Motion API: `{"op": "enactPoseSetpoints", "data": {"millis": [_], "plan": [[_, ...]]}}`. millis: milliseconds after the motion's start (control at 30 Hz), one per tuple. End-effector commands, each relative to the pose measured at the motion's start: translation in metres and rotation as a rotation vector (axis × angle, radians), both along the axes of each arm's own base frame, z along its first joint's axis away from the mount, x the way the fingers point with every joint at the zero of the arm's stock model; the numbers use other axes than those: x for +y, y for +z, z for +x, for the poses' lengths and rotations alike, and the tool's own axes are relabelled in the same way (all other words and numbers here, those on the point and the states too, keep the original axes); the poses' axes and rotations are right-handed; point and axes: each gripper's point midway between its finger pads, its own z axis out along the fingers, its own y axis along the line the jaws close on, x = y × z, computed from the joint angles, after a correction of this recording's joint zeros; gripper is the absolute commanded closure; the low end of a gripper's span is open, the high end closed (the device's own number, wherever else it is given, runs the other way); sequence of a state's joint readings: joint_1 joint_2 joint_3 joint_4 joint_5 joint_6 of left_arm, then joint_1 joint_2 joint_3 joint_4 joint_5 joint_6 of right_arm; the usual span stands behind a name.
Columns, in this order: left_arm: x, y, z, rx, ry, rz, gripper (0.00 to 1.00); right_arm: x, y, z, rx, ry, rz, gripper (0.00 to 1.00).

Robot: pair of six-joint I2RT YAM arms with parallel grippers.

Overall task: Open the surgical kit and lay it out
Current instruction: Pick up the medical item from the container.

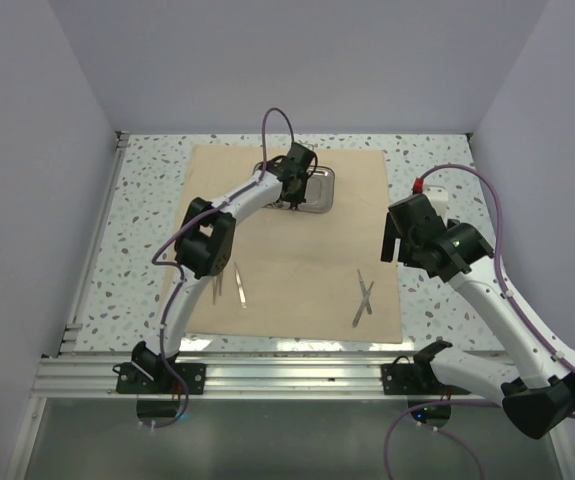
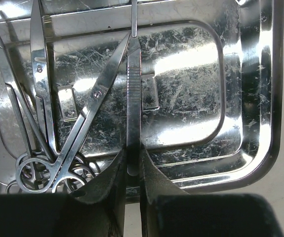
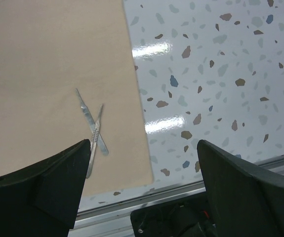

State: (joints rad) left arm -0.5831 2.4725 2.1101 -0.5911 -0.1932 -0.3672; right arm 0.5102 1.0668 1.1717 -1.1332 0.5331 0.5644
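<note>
Unloading: my left end effector (image 2: 133,158) clamps a slim steel scalpel handle (image 2: 133,98) in the shiny steel tray (image 2: 267,98) on the tan cloth (image 1: 297,270); my right end effector (image 3: 142,143) gapes. Next, I'd lift clear of the silver scissors (image 2: 98,94).

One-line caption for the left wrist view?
Left fingers pinch a thin silver scalpel handle inside the shiny rectangular steel tray, beside silver ringed scissors.

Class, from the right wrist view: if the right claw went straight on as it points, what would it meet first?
The right claw would likely meet the right edge of the beige cloth, where it borders the speckled table, just beside the crossed instruments; depth is unclear.
</note>
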Motion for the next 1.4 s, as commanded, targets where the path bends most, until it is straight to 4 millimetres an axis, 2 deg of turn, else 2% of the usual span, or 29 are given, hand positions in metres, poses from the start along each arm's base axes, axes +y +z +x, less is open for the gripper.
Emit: {"op": "enactPoseSetpoints", "data": {"millis": [0, 33, 133, 267, 300, 367, 400, 467, 500, 533, 600, 767, 933, 967, 1000, 1067, 1100, 1133, 1167, 1233, 1267, 1300, 1333, 1367], "plan": [[0.037, -0.095, -0.055, 0.274, 0.008, 0.127, 0.85, -0.001, 0.007, 0.007, -0.036, -0.013, -0.006, 0.07], [0.036, -0.095, -0.055, 0.274, 0.006, 0.124, 0.91, -0.001, 0.007, 0.007, -0.036, -0.010, -0.008, 0.07], [0.032, -0.092, -0.052, 0.266, -0.005, 0.111, 1.00, -0.001, 0.006, 0.008, -0.033, -0.009, -0.009, 0.07], [0.012, -0.073, -0.039, 0.243, -0.039, 0.018, 1.00, 0.000, 0.008, 0.008, -0.034, -0.004, -0.004, 0.07], [0.003, -0.058, -0.030, 0.213, -0.040, -0.015, 1.00, 0.000, 0.008, 0.008, -0.034, -0.003, -0.004, 0.07], [-0.005, -0.041, -0.022, 0.186, -0.040, -0.053, 1.00, 0.001, 0.009, 0.008, -0.040, 0.000, 0.002, 0.07], [-0.014, -0.022, -0.014, 0.154, -0.039, -0.094, 1.00, 0.001, 0.009, 0.007, -0.041, 0.000, 0.003, 0.07], [-0.021, -0.004, -0.008, 0.125, -0.036, -0.132, 1.00, 0.001, 0.011, 0.007, -0.050, 0.004, 0.011, 0.07], [-0.026, 0.014, -0.004, 0.100, -0.030, -0.169, 1.00, 0.002, 0.010, 0.006, -0.048, 0.007, 0.016, 0.07], [-0.028, 0.023, 0.000, 0.082, -0.024, -0.185, 1.00, 0.002, 0.010, 0.006, -0.052, 0.008, 0.022, 0.07], [-0.035, 0.045, -0.001, 0.065, -0.029, -0.239, 1.00, 0.003, 0.009, 0.004, -0.055, 0.010, 0.033, 0.07], [-0.037, 0.074, -0.005, 0.050, -0.008, -0.288, 1.00, 0.005, 0.009, 0.002, -0.062, 0.023, 0.052, 0.08], [-0.029, 0.098, -0.021, 0.032, 0.006, -0.297, 1.00, 0.004, 0.012, -0.002, -0.080, 0.030, 0.070, 0.08], [-0.024, 0.091, -0.028, 0.047, 0.014, -0.280, 1.00, 0.005, 0.011, -0.003, -0.079, 0.032, 0.071, 0.08], [-0.025, 0.105, -0.031, 0.025, 0.009, -0.295, 1.00, 0.005, 0.012, -0.004, -0.083, 0.036, 0.077, 0.08], [-0.021, 0.101, -0.042, 0.040, 0.016, -0.287, 1.00, 0.005, 0.012, -0.006, -0.083, 0.042, 0.078, 0.08], [-0.020, 0.112, -0.046, 0.027, 0.015, -0.298, 1.00, 0.004, 0.011, -0.006, -0.082, 0.040, 0.080, 0.08], [-0.022, 0.113, -0.051, 0.031, 0.009, -0.299, 1.00, 0.005, 0.012, -0.007, -0.088, 0.043, 0.084, 0.08], [-0.020, 0.108, -0.059, 0.049, 0.014, -0.294, 1.00, 0.004, 0.012, -0.008, -0.087, 0.044, 0.084, 0.08], [-0.028, 0.115, -0.074, 0.051, -0.005, -0.303, 1.00, 0.002, 0.012, -0.010, -0.093, 0.047, 0.080, 0.08], [-0.027, 0.107, -0.083, 0.063, 0.006, -0.281, 1.00, 0.001, 0.013, -0.010, -0.095, 0.045, 0.077, 0.08], [-0.030, 0.112, -0.091, 0.057, -0.003, -0.286, 1.00, -0.001, 0.013, -0.010, -0.100, 0.041, 0.070, 0.08], [-0.041, 0.111, -0.105, 0.065, -0.026, -0.281, 1.00, -0.002, 0.013, -0.011, -0.099, 0.040, 0.064, 0.08], [-0.043, 0.108, -0.116, 0.080, -0.013, -0.277, 1.00, -0.003, 0.014, -0.011, -0.105, 0.040, 0.062, 0.08]]}}
